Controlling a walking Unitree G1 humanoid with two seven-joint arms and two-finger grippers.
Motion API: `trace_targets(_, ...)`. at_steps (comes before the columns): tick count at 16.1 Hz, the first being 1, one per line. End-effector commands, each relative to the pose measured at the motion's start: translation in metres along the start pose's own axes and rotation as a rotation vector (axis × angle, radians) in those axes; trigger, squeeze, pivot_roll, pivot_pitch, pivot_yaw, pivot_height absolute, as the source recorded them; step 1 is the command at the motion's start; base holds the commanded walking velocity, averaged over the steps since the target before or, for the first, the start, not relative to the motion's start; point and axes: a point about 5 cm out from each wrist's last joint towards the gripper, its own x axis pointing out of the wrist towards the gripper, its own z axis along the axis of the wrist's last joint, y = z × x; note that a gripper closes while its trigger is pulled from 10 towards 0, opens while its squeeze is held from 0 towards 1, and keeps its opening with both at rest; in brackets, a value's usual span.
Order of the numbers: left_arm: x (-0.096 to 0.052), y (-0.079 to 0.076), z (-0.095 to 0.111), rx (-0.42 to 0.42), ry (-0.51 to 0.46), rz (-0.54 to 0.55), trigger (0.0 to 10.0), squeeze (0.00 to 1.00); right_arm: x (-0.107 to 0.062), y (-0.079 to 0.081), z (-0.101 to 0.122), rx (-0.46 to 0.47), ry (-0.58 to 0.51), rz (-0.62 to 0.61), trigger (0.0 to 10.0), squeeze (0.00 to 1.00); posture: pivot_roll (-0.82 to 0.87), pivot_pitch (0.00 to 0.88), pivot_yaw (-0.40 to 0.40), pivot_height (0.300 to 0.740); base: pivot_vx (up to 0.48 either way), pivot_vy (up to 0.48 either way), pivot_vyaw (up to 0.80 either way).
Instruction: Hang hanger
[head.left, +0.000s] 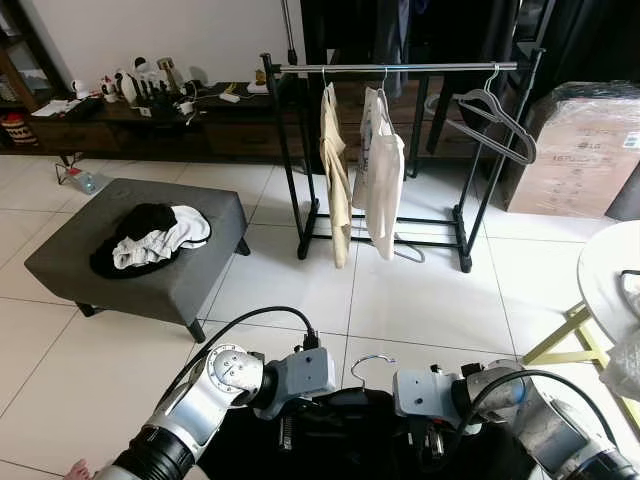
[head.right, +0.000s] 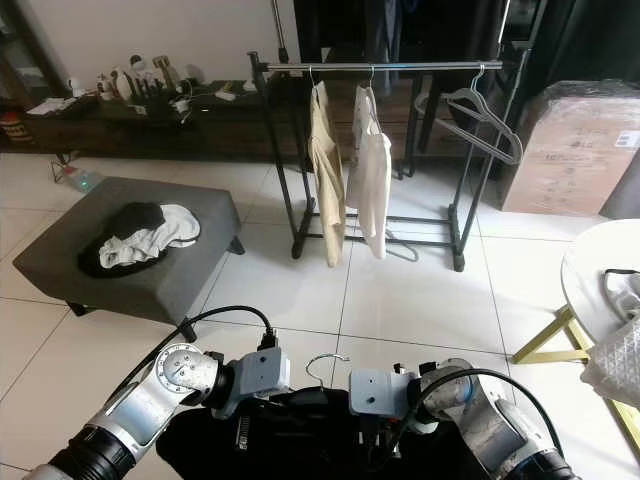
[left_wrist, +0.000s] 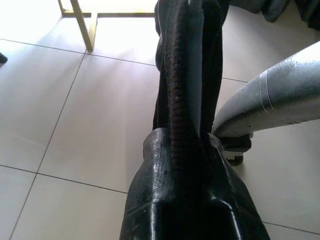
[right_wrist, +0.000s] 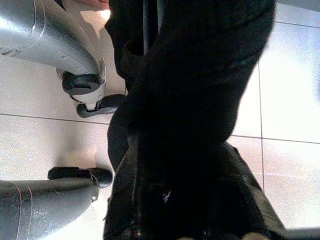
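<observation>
1. Both grippers sit low in front of the robot: the left gripper (head.left: 288, 432) and the right gripper (head.left: 432, 440) are each closed on a black garment (head.left: 350, 430) draped on a hanger whose metal hook (head.left: 368, 362) rises between them.
2. Judged by its look, the load is light, the cloth soft and prone to slide; the stiff shoulders of the hanger are the safer hold.
3. Well ahead of the grippers stands the clothes rack (head.left: 400, 67), carrying two pale shirts (head.left: 380, 165) and an empty hanger (head.left: 497, 120).
4. Off to the left gripper's side is a grey ottoman (head.left: 135, 255) with laundry.
</observation>
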Motion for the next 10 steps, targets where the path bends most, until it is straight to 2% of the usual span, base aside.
trace_targets(1, -0.004, 0.002, 0.004, 0.009, -0.024, 0.022, 0.0, 0.00, 0.000, -0.001, 0.007, -0.003, -0.040, -0.003, 10.0, 1.00, -0.13, 0.063, 0.075, 0.740, 0.000, 0.000, 0.00)
trace_targets(7, -0.005, 0.002, 0.003, -0.003, -0.031, 0.039, 0.0, 0.00, 0.000, -0.006, 0.004, 0.003, -0.031, -0.038, 10.0, 1.00, -0.13, 0.069, 0.076, 0.740, 0.000, 0.000, 0.00)
trace_targets(8, -0.007, 0.001, 0.001, 0.010, -0.016, 0.042, 0.0, 0.00, -0.001, -0.009, 0.003, 0.003, -0.025, -0.062, 10.0, 0.31, -0.13, 0.071, 0.077, 0.740, 0.000, 0.000, 0.00)
trace_targets(9, -0.009, 0.002, -0.003, 0.038, 0.024, 0.059, 0.0, 0.00, -0.003, -0.015, 0.001, 0.013, -0.026, -0.115, 10.0, 0.00, -0.13, 0.073, 0.078, 0.740, 0.000, 0.000, 0.00)
trace_targets(10, -0.010, 0.003, -0.007, 0.048, 0.052, 0.076, 0.0, 0.00, -0.005, -0.019, 0.002, 0.025, -0.033, -0.148, 10.0, 0.00, -0.13, 0.073, 0.077, 0.740, 0.000, 0.000, 0.00)
